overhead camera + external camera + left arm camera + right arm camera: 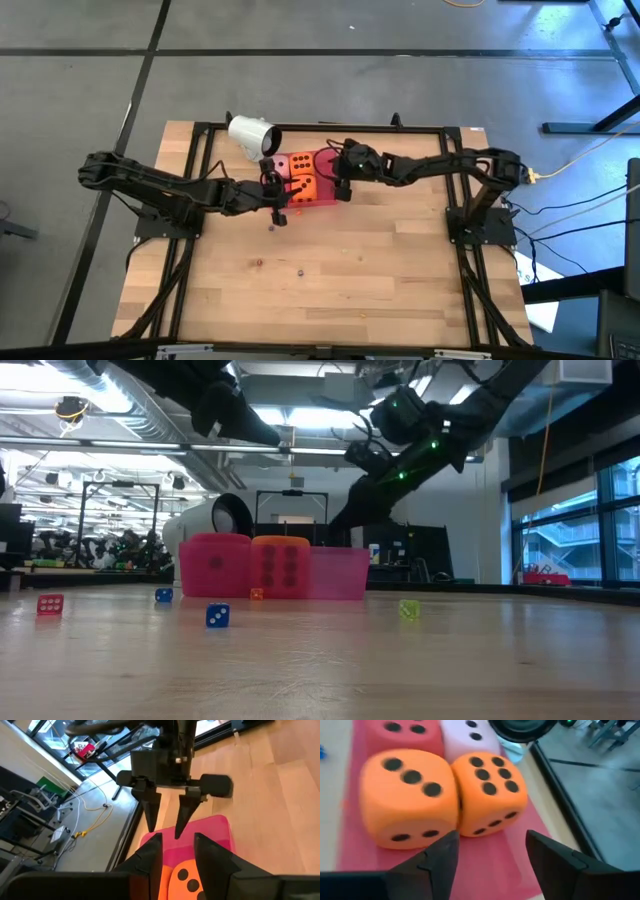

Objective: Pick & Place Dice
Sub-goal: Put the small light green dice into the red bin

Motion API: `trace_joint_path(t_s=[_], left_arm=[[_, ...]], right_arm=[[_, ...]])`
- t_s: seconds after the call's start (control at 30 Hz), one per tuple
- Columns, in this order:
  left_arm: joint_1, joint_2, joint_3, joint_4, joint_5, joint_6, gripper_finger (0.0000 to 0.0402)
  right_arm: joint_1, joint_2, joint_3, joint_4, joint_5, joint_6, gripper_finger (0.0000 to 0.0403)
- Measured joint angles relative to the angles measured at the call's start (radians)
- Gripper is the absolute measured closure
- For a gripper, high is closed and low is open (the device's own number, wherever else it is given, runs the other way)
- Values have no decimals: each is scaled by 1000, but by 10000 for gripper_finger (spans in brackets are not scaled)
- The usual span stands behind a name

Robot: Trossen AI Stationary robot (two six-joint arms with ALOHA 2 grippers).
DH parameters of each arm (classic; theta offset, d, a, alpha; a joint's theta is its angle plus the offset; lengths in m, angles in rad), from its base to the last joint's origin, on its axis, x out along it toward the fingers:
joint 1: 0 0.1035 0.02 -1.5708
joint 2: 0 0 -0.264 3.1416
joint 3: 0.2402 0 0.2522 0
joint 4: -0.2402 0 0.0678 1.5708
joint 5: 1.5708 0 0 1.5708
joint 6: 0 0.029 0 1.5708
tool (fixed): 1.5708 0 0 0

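Two orange dice (407, 795) (487, 785) sit side by side in the pink-red bin (490, 875). A red die (402, 732) and a pale pink die (470, 735) rest in the bin to the left of them. My right gripper (492, 855) hovers open over the bin's right part (342, 188), just short of the orange dice, with nothing between its fingers. My left gripper (178, 855) hangs at the bin's left side (288, 195), above an orange die (182, 877). Its fingers stand a little apart and hold nothing. It faces the right gripper (167, 822).
A white cup (250, 133) lies on its side at the bin's far left corner. Small dice lie scattered on the wood: red (50, 604), blue (217, 616), yellow-green (409, 610). Black frame rails (452, 160) border the table. Bare wood (330, 280) spreads toward the near edge.
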Motion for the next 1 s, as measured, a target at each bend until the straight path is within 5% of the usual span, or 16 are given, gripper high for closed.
trace_joint_path(t_s=[0.3,0.67,1.0], left_arm=[[-1,0,0,-8,9,-3,295],[-1,0,0,-30,10,-15,295],[-1,0,0,-30,10,-36,299]], right_arm=[[136,-65,117,-329,16,206,195],[312,-67,117,-432,232,402,210],[482,-67,99,-510,176,683,210]])
